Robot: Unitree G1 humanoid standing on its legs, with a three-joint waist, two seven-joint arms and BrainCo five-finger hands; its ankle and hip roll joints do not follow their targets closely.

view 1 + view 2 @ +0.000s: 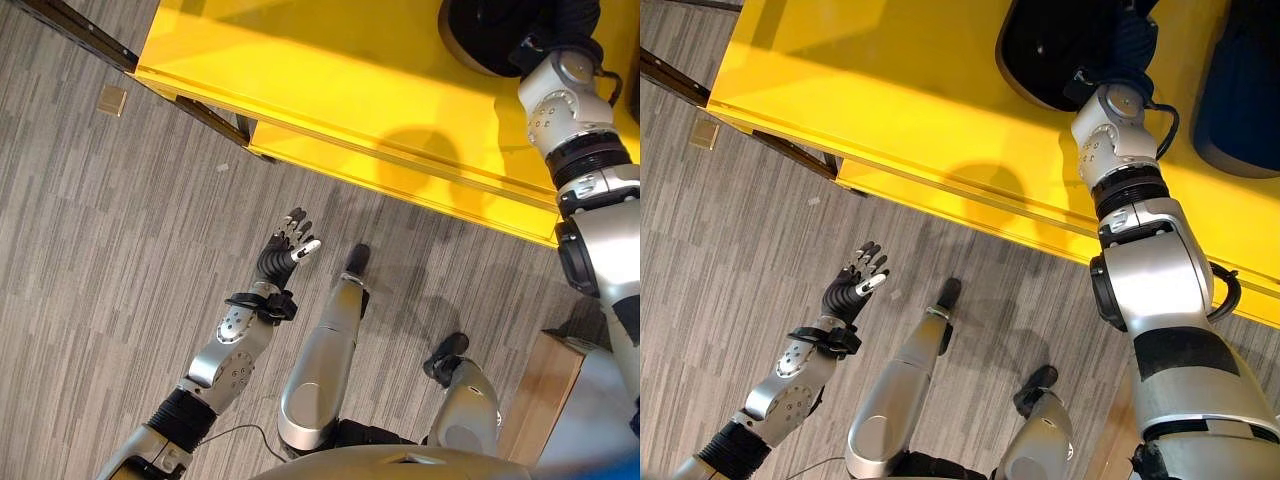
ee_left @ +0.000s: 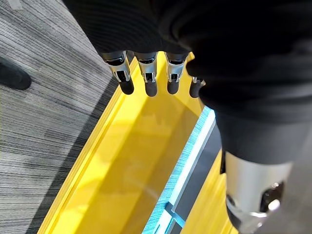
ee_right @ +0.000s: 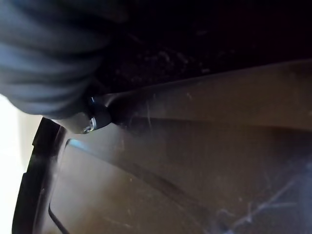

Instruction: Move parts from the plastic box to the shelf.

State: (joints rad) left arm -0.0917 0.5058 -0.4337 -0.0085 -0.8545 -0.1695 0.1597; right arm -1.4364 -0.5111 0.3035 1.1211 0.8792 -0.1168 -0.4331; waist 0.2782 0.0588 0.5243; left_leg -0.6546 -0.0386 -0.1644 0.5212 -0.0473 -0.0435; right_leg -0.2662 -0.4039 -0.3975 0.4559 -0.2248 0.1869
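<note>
The left robot hand point(image 1: 288, 250) hangs low over the grey floor point(image 1: 100, 220) in front of the yellow shelf point(image 1: 330, 90), its fingers point(image 2: 148, 80) straight and apart, holding nothing. The right arm reaches up over the shelf to a black part point(image 1: 1050, 50) lying on its yellow surface, beside a dark blue one point(image 1: 1245, 90). The right robot hand point(image 1: 1120, 45) is at the black part, and whether its fingers are apart or clamped cannot be told.

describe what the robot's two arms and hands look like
Both arms are silver-grey metal with rounded joint housings and black bands. The left robot hand has a dark ribbed cover and silver fingers with dark tips. The right robot hand shows a dark cover, with a black cable looping at its wrist.
</note>
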